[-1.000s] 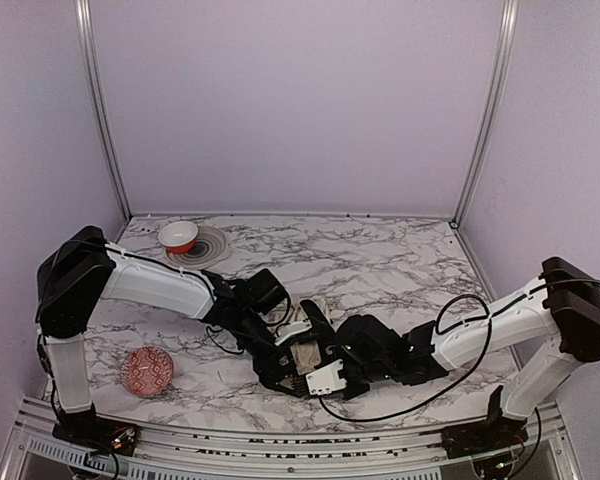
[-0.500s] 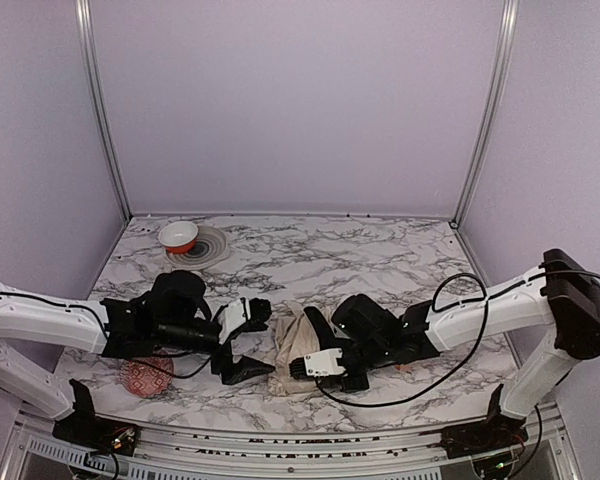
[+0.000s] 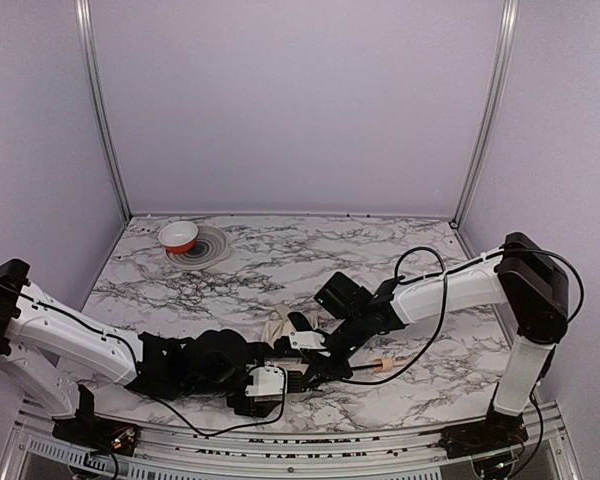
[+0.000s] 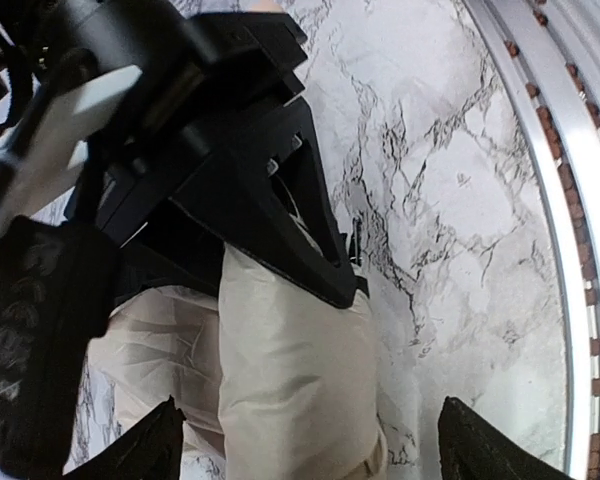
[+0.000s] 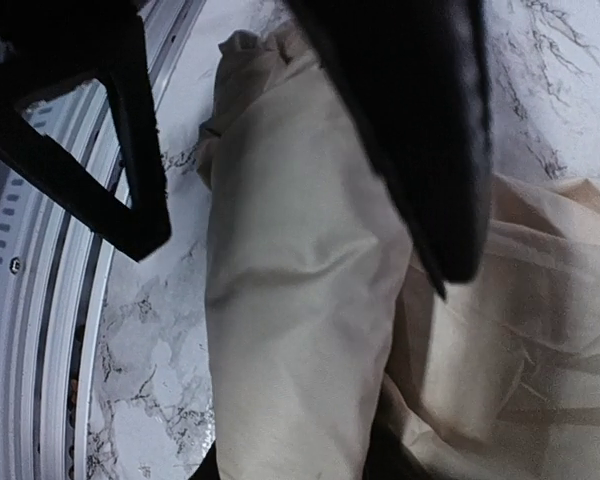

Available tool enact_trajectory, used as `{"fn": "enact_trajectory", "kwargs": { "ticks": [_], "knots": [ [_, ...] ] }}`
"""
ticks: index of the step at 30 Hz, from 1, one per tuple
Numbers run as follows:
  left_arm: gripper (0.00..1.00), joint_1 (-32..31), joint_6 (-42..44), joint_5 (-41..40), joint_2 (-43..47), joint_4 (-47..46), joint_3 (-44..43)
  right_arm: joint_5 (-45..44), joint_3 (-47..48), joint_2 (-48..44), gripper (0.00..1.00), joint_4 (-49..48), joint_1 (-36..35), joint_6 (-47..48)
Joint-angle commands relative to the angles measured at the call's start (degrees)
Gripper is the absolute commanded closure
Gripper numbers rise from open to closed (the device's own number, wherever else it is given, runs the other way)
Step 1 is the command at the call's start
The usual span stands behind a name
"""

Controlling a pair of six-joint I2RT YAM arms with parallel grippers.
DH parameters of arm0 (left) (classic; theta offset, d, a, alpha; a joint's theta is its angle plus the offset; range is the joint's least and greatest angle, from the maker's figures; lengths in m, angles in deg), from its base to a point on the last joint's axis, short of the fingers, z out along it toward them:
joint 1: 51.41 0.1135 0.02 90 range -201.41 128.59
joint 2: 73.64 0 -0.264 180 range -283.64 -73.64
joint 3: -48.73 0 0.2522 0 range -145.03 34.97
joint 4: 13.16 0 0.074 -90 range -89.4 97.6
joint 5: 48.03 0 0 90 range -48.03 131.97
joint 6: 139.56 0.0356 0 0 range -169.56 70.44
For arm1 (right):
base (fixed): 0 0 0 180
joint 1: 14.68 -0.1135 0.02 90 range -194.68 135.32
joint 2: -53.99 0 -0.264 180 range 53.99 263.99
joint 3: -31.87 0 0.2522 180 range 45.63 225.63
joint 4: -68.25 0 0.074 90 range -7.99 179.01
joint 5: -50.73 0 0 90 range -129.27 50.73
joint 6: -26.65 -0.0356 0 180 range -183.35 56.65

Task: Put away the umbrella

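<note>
The umbrella is a crumpled cream-beige bundle at the table's front centre. Its thin black shaft runs right to a small tan handle. My right gripper reaches in from the right and is shut on a long fold of the fabric, which comes out between its jaws. My left gripper lies low along the front edge. It stands open, fingertips wide apart on either side of the same fold, which the right gripper's black finger pins farther up.
A red-and-white bowl sits on a grey round mat at the back left. The metal front rail runs close beside the left gripper. Purple walls enclose the table on three sides.
My left arm turned its wrist and now lies low along the front edge, jaws around the fold. The right arm shifted back, still holding the fabric; the handle now shows.
</note>
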Motion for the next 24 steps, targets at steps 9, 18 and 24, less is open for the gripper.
{"fn": "enact_trajectory", "kwargs": {
  "ticks": [9, 18, 24],
  "knots": [
    [0.26, -0.13, -0.03, -2.94, -10.53, 11.02, -5.95, 10.83, 1.12, 8.36, 0.86, 15.92, 2.35, -4.01],
    [0.61, 0.44, -4.06, 5.21, -13.85, 15.65, -8.13, 9.55, 4.82, 8.30, 0.58, 15.54, 3.33, -5.64],
    [0.76, 1.11, -6.21, 8.57, -14.90, 18.32, -8.39, 10.46, 4.65, 0.73, 0.35, 10.21, 7.39, -9.54]
  ]
}}
